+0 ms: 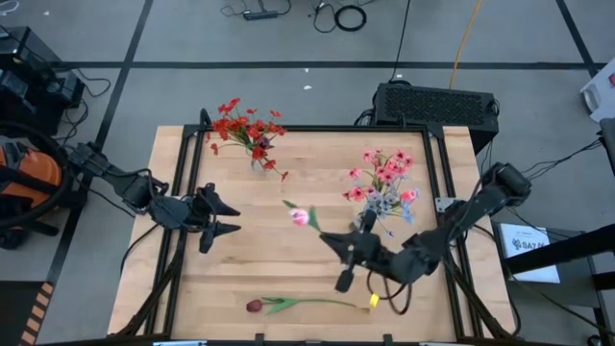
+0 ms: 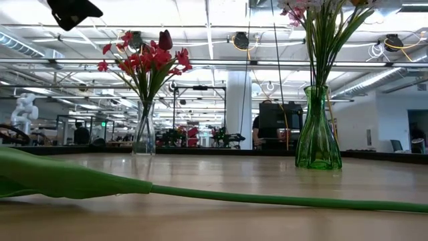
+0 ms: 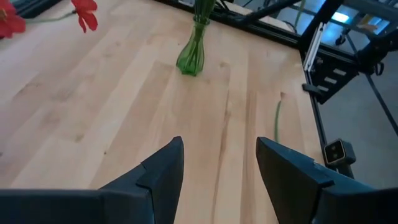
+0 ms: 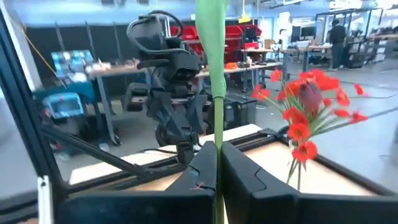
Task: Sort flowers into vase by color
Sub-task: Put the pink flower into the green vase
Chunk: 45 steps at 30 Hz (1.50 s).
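My right gripper (image 1: 327, 238) hovers over the table's middle right, shut on the green stem of a pink flower (image 1: 301, 217), whose blossom sticks out toward the far left. My left gripper (image 1: 226, 216) hangs open over the table's left side with nothing between its fingers (image 3: 165, 171). Red flowers (image 1: 248, 132) stand in a clear vase (image 2: 144, 130) at the far left. Pink and pale flowers (image 1: 384, 178) stand in a green vase (image 2: 315, 134) at the far right. A dark red tulip (image 1: 255, 306) lies flat by the near edge. My right gripper pinches the pink flower's stem (image 4: 217, 134) between its two fingers. The fingers point about level toward the table's left and lie across the stem. The flower is lifted clear of the table; its blossom is outside the wrist view.
A small yellow tag hangs from my right arm's cable. A black frame (image 1: 183, 192) runs along the table's sides. A black box (image 1: 437, 101) sits behind the far edge. Bare wood (image 1: 269, 259) lies between the two arms.
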Available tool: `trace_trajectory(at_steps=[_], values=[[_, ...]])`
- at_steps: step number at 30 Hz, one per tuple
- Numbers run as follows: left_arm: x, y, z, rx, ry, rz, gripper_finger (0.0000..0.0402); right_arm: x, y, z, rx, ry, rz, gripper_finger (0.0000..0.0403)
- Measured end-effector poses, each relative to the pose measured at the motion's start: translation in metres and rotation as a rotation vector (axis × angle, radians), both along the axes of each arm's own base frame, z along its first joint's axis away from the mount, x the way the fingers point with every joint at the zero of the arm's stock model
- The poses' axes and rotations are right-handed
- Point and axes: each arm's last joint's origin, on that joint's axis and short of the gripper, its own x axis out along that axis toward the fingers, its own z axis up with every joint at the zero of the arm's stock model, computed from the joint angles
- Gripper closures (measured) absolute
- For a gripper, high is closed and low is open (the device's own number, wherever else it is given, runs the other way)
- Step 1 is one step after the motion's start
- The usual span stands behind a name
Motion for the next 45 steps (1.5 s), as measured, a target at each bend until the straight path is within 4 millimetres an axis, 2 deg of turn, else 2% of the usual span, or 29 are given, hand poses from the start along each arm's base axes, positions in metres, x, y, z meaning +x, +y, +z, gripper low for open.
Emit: trace_trajectory(at_steps=[5,11,17,23,28,34,38,45], values=[[0.001,0.000,0.002,0.003,-0.025,0.025,0.0196,-0.022,-0.018,-0.020,0.005,-0.142,0.034,0.0403],[0.002,0.001,0.003,-0.006,-0.042,0.069,0.0196,-0.046,-0.035,-0.042,-0.117,-0.199,-0.025,0.0403],[0.004,0.001,0.005,0.003,-0.081,0.120,0.0196,-0.052,-0.045,-0.058,-0.238,-0.117,-0.097,0.0403],[0.006,0.001,0.005,-0.019,-0.088,0.148,0.0196,-0.051,-0.051,-0.064,-0.297,-0.075,-0.116,0.0403],[0.006,0.001,0.005,-0.056,-0.088,0.167,0.0196,-0.051,-0.051,-0.064,-0.333,-0.059,-0.116,0.0403],[0.006,0.001,0.005,-0.060,-0.088,0.170,0.0196,-0.058,-0.041,-0.065,-0.395,-0.015,-0.110,0.0403],[0.006,0.001,0.005,-0.080,-0.088,0.180,0.0196,-0.065,-0.031,-0.065,-0.388,-0.013,-0.088,0.0403],[0.006,0.001,0.004,-0.080,-0.087,0.180,0.0196,-0.084,-0.011,-0.059,-0.296,-0.106,0.003,0.0403]])
